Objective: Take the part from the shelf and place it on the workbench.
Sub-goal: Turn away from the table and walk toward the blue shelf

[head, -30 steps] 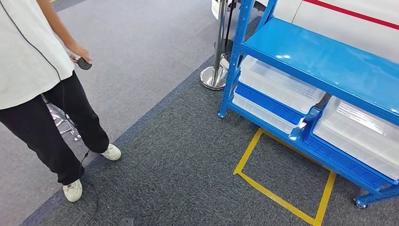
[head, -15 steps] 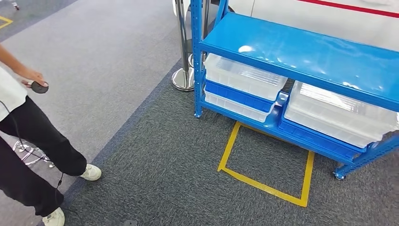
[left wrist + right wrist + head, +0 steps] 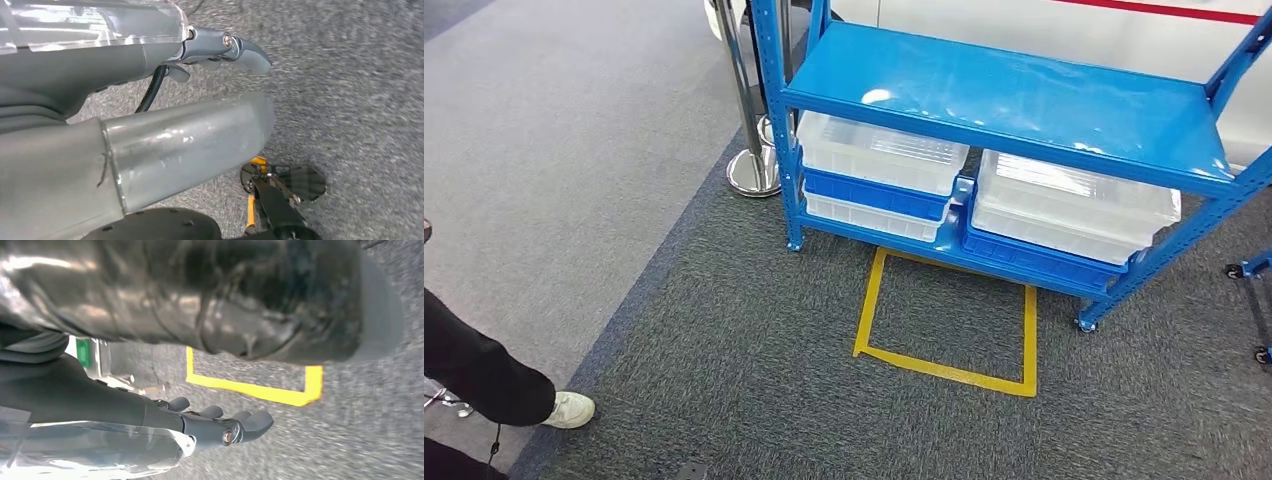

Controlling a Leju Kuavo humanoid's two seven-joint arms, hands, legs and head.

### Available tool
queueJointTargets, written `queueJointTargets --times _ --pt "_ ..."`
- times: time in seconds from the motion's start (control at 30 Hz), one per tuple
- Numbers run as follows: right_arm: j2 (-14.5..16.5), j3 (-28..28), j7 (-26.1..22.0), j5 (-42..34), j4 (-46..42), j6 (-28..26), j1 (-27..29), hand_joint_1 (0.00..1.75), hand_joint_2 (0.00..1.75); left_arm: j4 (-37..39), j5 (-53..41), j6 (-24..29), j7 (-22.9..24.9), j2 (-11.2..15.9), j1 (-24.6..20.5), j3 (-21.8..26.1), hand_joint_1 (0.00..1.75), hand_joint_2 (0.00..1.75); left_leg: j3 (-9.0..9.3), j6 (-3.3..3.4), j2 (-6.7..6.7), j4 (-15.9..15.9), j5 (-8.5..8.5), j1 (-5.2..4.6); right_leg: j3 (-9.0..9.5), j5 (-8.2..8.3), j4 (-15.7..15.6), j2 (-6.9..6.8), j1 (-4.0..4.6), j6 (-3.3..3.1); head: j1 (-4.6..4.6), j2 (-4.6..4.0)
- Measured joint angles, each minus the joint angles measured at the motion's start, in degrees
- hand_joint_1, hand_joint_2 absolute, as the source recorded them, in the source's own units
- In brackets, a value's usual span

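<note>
Left hand: hangs beside the robot's body above grey carpet, fingers pointing out and lying loosely apart, nothing in them. Right hand: likewise hanging over the carpet, fingers extended side by side with small gaps, holding nothing.

Hard to make out: both wrist views are blurred, and much of each hand is cut off by the clear wrist cover and the silver arm. The part cannot be identified; the translucent bins look pale throughout and their contents are not readable from the head view. The workbench cannot be picked out either.

Surroundings: a blue steel shelf stands ahead on dark carpet. Its top deck is bare and glossy. Below it sit two stacks of clear plastic bins, the left stack and the right stack, the right one resting on a blue tray, the left one with a blue tray between clear bins. A yellow tape rectangle marks the floor directly in front of the shelf. A chrome stanchion post stands just beside the shelf's left upright. A person's leg and white shoe sit at the lower left edge, well apart from the shelf.
</note>
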Motion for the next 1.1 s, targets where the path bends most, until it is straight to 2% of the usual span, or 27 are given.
queueJointTargets --times 0.03,0.07,0.1,0.13,0.17,0.23,0.27,0.33,0.37,0.4,0.43,0.47,0.5,0.57,0.6,0.63,0.67,0.77,1.1 --pt "0.0 0.0 0.0 0.0 0.0 0.0 0.0 0.00 0.00 0.0 0.0 0.0 0.0 0.0 0.0 0.0 0.00 0.00 0.27 -0.18 0.68 0.0 -0.21 0.03 1.82 1.90 -3.3 -0.77 -0.10 -0.04 0.00 0.00" --pt "0.0 0.0 0.0 0.0 0.0 0.0 0.0 0.00 0.00 0.0 -0.1 0.0 0.0 0.0 -0.1 0.0 0.00 0.00 0.57 -0.46 1.34 0.0 -0.47 -0.03 3.86 3.44 -7.2 -2.22 -0.03 -0.17 0.01 0.00" --pt "-0.1 0.0 0.0 0.0 0.0 0.0 0.0 0.00 0.00 0.0 -0.1 0.0 0.0 0.0 -0.1 0.0 0.00 0.00 0.82 -0.81 1.96 0.1 -0.79 -0.18 5.51 4.53 -10.4 -3.37 0.17 -0.52 -0.03 0.00" --pt "-0.1 0.0 0.0 0.0 0.0 0.0 -0.1 0.00 0.00 0.0 -0.1 0.0 0.0 0.0 -0.1 0.0 0.00 0.00 1.03 -1.18 2.57 0.1 -1.09 -0.34 6.47 4.93 -12.3 -4.14 0.42 -0.97 -0.10 0.00" --pt "-0.1 -0.1 0.0 0.1 0.0 0.0 -0.2 0.00 0.00 0.0 -0.1 0.0 0.0 0.0 -0.2 0.0 0.00 0.00 1.20 -1.54 3.14 0.2 -1.35 -0.49 6.74 4.77 -13.0 -4.38 0.69 -1.43 -0.18 0.00" --pt "-0.1 -0.1 -0.1 0.5 0.0 -0.1 -0.1 0.00 0.00 0.0 -0.2 0.0 0.0 0.0 -0.4 0.0 0.00 0.00 1.67 -2.19 3.95 0.2 -1.83 -0.51 6.79 4.69 -13.1 -3.12 0.72 -2.29 -0.31 0.00" --pt "-0.1 -0.2 -0.3 1.0 0.0 -0.3 0.0 0.00 0.00 0.0 -0.1 0.1 0.0 0.0 -0.5 0.0 0.00 0.00 1.74 -2.50 3.38 0.6 -2.36 -0.39 6.96 4.71 -13.3 -2.66 0.61 -2.60 -0.35 0.00" --pt "-0.1 -0.1 -0.6 2.2 0.0 -0.7 0.0 0.00 0.00 0.0 -0.1 0.1 -0.1 0.0 -0.6 0.0 0.00 0.00 0.12 -2.96 0.70 4.9 -5.07 -0.12 7.27 4.79 -13.6 -1.92 0.36 -3.30 -0.47 0.00" --pt "-0.1 0.0 -0.6 2.6 0.0 -0.9 -0.1 0.00 0.00 0.0 -0.1 0.2 -0.1 0.0 -0.6 0.0 0.00 0.00 -1.66 -3.08 -0.80 8.6 -7.00 -0.04 7.31 4.72 -13.6 -1.57 0.41 -3.55 -0.52 0.00" --pt "-0.1 0.0 -0.5 2.8 0.0 -1.0 -0.1 0.00 0.00 0.0 -0.1 0.2 -0.1 0.0 -0.4 0.0 0.00 0.00 -3.77 -3.14 -1.61 12.7 -8.70 -0.02 7.32 4.64 -13.5 -1.18 0.49 -3.78 -0.56 0.00" --pt "-0.1 0.0 -0.4 2.9 0.0 -1.0 -0.2 0.00 0.00 0.0 -0.2 0.2 -0.1 0.0 -0.3 0.0 0.00 0.00 -5.55 -3.16 -1.95 15.8 -9.54 -0.02 7.37 4.54 -13.5 -0.72 0.60 -3.91 -0.55 0.00" --pt "-0.1 0.0 -0.2 2.8 0.0 -1.1 -0.2 0.00 0.00 0.0 -0.2 0.2 -0.1 0.0 -0.2 0.0 0.00 0.00 -6.56 -3.11 -2.07 17.1 -9.20 -0.02 7.47 4.42 -13.4 -0.28 0.70 -4.00 -0.56 0.00" --pt "-0.1 0.0 0.0 2.8 0.0 -1.1 -0.2 0.00 0.00 0.0 -0.2 0.2 -0.1 0.0 -0.1 0.0 0.00 0.00 -6.57 -2.97 -2.11 16.2 -7.64 -0.03 7.64 4.28 -13.3 0.13 0.80 -4.02 -0.56 0.00" --pt "-0.1 0.0 0.1 2.7 0.0 -1.1 -0.1 0.00 0.00 0.0 -0.3 0.2 0.0 0.0 -0.1 0.0 0.00 0.00 -4.12 -2.33 -2.20 9.1 -2.76 -0.10 8.07 3.93 -13.1 0.73 0.92 -3.88 -0.55 0.00" --pt "0.0 0.0 0.2 2.7 0.0 -1.1 -0.1 0.00 0.00 0.0 -0.3 0.2 0.0 0.0 -0.1 0.0 0.00 0.00 -2.73 -1.99 -2.30 5.4 -1.05 -0.22 8.19 3.75 -13.0 0.93 1.04 -3.71 -0.53 0.00" --pt "0.0 0.0 0.2 2.7 0.0 -1.1 -0.1 0.00 0.00 0.0 -0.3 0.2 0.0 0.0 -0.2 0.0 0.00 0.00 -1.78 -1.75 -2.38 2.9 -0.11 -0.32 8.19 3.62 -12.9 1.06 1.11 -3.51 -0.53 0.00" --pt "0.1 0.0 0.3 2.7 0.0 -1.1 -0.2 0.00 0.00 0.0 -0.3 0.2 0.0 0.0 -0.3 0.0 0.00 0.00 -1.36 -1.76 -2.46 1.7 0.03 -0.40 8.11 3.51 -12.8 1.11 1.21 -3.49 -0.50 0.00" --pt "0.0 0.0 0.3 2.7 0.0 -1.1 -0.1 0.00 0.00 0.0 -0.3 0.2 0.0 0.0 -0.3 0.0 0.00 0.00 -1.24 -2.08 -2.51 1.2 0.11 -0.57 8.02 3.48 -12.8 1.07 1.24 -3.47 -0.48 0.00" --pt "0.0 0.0 0.3 3.2 0.0 -0.9 -0.1 0.00 0.00 0.0 0.7 0.7 1.8 0.0 -0.4 0.7 0.00 0.00 -1.27 -1.49 -2.52 1.4 -0.06 -0.79 8.23 3.64 -13.2 1.05 1.02 -2.68 -0.49 0.00"
